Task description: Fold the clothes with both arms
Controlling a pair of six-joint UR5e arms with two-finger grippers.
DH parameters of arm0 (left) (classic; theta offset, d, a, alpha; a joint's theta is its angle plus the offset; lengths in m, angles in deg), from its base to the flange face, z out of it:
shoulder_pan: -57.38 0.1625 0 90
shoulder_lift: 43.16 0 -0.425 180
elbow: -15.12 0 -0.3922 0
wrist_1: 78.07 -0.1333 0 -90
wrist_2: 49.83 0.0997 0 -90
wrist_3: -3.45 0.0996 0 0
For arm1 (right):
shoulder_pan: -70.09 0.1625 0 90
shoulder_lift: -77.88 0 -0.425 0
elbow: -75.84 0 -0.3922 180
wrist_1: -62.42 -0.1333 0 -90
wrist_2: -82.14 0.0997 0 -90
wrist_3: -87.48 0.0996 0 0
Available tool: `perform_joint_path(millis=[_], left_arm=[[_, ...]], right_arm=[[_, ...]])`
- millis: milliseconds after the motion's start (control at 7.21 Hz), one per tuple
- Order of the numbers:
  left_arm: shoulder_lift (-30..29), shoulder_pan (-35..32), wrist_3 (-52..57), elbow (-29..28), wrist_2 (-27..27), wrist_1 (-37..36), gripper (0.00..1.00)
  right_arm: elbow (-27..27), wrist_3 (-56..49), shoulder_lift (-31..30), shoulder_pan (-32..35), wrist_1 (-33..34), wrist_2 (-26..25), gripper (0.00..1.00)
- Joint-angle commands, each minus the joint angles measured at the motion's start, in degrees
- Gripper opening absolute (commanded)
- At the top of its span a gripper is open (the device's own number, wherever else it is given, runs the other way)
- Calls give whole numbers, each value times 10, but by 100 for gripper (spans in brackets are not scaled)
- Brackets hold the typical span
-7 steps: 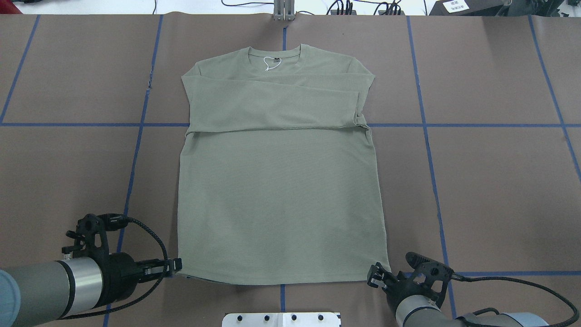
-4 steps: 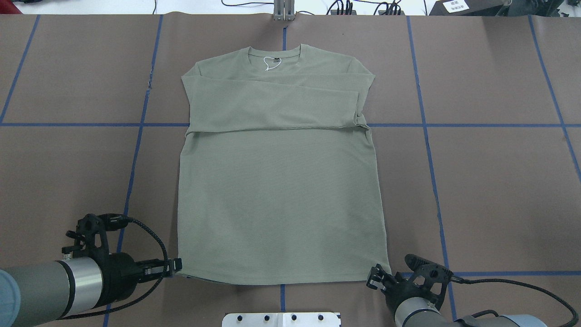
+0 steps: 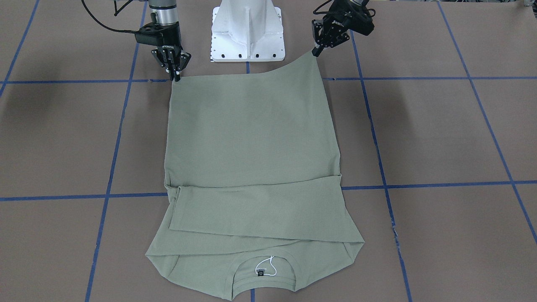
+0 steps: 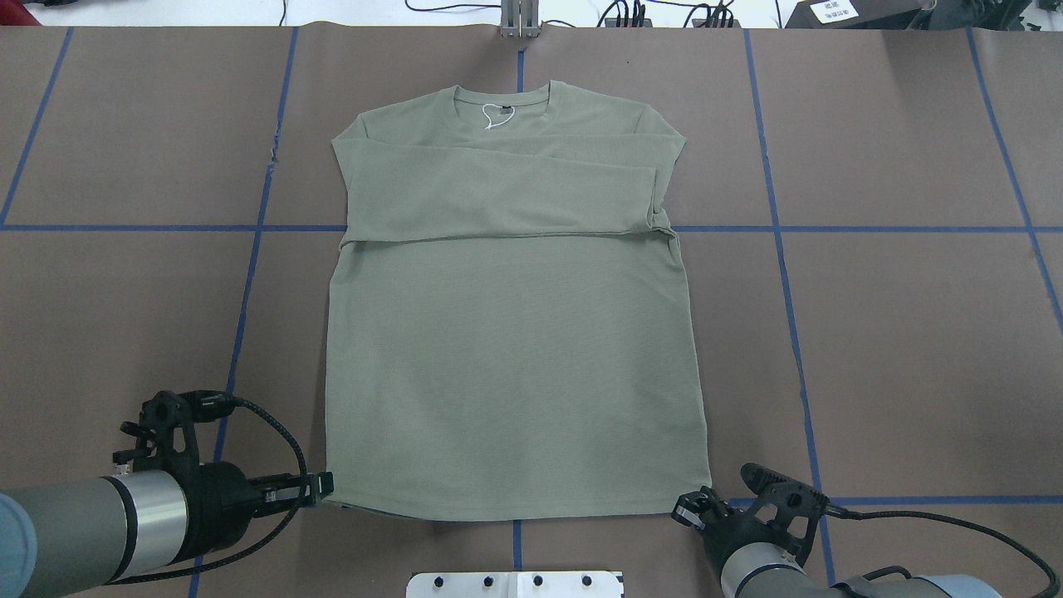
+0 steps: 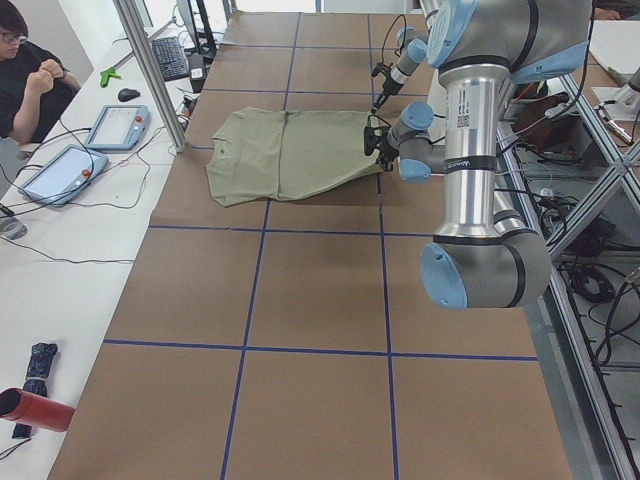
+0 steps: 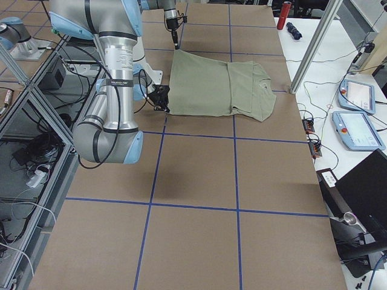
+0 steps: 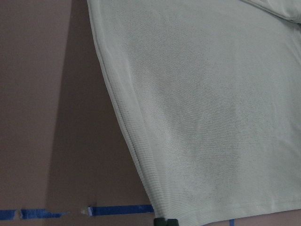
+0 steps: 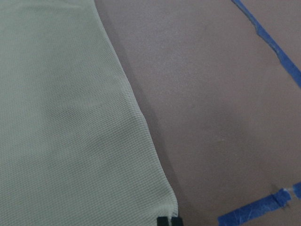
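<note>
sage-green shirt (image 4: 515, 365) lies sleeves-folded on the brown surface (image 4: 913, 332); left claw (image 3: 315, 52) pinches one hem corner, held raised, right claw (image 3: 175, 76) pinches the other hem corner

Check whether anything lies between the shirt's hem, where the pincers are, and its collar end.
Nothing visible does. The left pincer and right pincer grip the shirt at its near hem corners, and between there and the collar only the shirt's own folded sleeves lie across it.

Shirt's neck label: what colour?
The neck label is black, on the sage-green shirt; clearest in the exterior front-facing view.
</note>
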Motion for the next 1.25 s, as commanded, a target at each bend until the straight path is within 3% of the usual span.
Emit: perform_joint_path(millis=[0, 277, 416, 555, 694, 832, 971, 1110], left_arm=[[11, -1, -1, 39, -19, -9, 0], [13, -18, 0, 170, -75, -155, 0], [1, -41, 3, 253, -131, -257, 0], [-38, -89, 5, 275, -183, -310, 0], [-65, -103, 9, 271, -202, -339, 0], [-107, -120, 67, 228, -200, -348, 0], [-162, -161, 127, 159, -200, -349, 0], [-200, -216, 177, 88, -200, -348, 0]], right_arm=[[80, -6, -19, 4, 46, 8, 0], [282, -6, -7, 6, 264, 81, 0], [346, -8, 60, 40, 378, 138, 0], [347, -16, 140, 96, 449, 216, 0], [344, -68, 200, 139, 494, 242, 0], [328, -118, 213, 158, 498, 243, 0], [317, -168, 232, 182, 497, 242, 0], [268, -196, 252, 226, 477, 243, 0]])
